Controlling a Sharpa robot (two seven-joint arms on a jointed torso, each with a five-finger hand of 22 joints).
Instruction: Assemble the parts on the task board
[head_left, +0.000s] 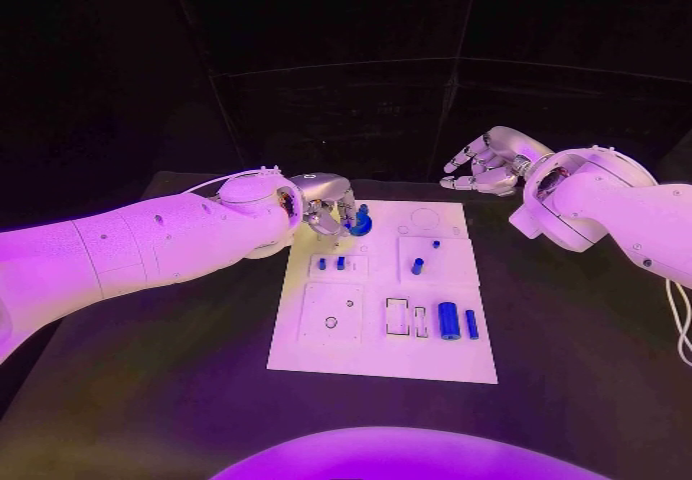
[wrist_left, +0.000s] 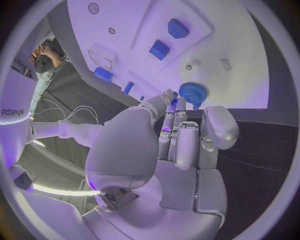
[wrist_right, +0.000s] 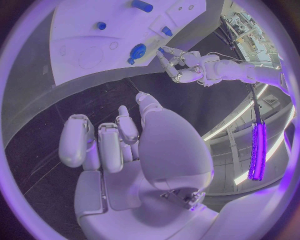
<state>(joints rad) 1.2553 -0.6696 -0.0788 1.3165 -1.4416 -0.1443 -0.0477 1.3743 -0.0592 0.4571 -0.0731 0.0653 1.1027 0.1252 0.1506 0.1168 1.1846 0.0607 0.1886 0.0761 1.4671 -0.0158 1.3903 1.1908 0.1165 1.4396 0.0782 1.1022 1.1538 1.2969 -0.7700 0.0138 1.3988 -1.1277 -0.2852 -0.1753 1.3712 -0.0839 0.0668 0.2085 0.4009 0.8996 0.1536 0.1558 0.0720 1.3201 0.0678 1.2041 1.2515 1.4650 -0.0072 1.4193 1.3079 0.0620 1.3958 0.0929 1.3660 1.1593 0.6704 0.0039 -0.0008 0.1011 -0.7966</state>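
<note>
The left hand (head_left: 329, 203) reaches over the far left corner of the flat white task board (head_left: 378, 358) and pinches a small blue piece in its fingertips, beside a round blue toothed gear (head_left: 359, 224), just above the board. The right hand (head_left: 488, 165) hangs beyond the board's far right corner, fingers loosely curled, holding nothing. A large blue cylinder (head_left: 449, 320) lies near the board's near right.

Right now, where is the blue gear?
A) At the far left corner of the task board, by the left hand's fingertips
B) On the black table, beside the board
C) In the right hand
A: the blue gear sits at the task board's far left corner, at the left hand's fingertips; the right hand holds nothing.
</note>
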